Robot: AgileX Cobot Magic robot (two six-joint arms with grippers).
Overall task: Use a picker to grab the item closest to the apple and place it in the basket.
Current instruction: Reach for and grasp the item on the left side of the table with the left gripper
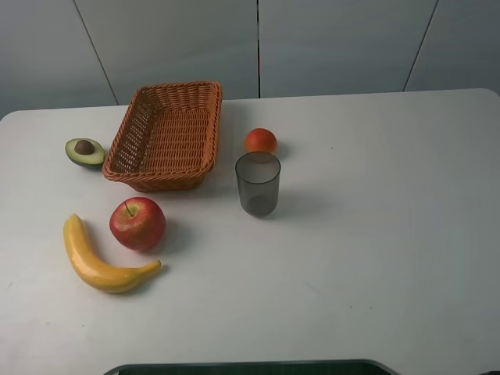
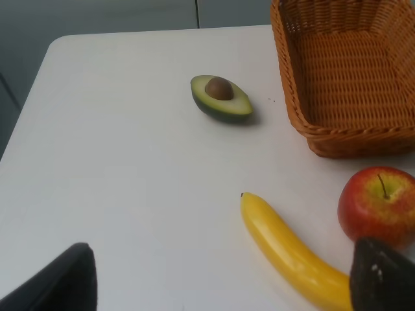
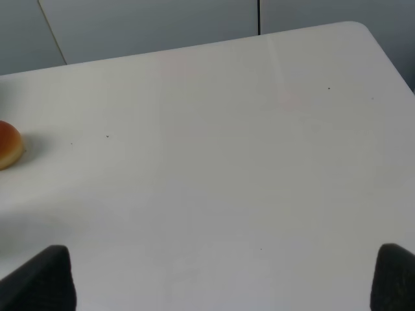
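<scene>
A red apple (image 1: pixel 137 223) sits on the white table in front of the wicker basket (image 1: pixel 160 178). Just to its left and front curves a yellow banana (image 1: pixel 101 262), nearly touching it. The left wrist view shows the banana (image 2: pixel 288 253), the apple (image 2: pixel 378 204) and the basket (image 2: pixel 337 139) ahead of my left gripper (image 2: pixel 224 272), which is open and empty above the table. My right gripper (image 3: pixel 224 259) is open too, over bare table. Neither gripper appears in the exterior high view.
A halved avocado (image 1: pixel 84 151) lies left of the basket. An orange (image 1: pixel 261 141) and a grey translucent cup (image 1: pixel 258 183) stand to the basket's right. The orange (image 3: pixel 8 144) shows at the edge of the right wrist view. The table's right half is bare.
</scene>
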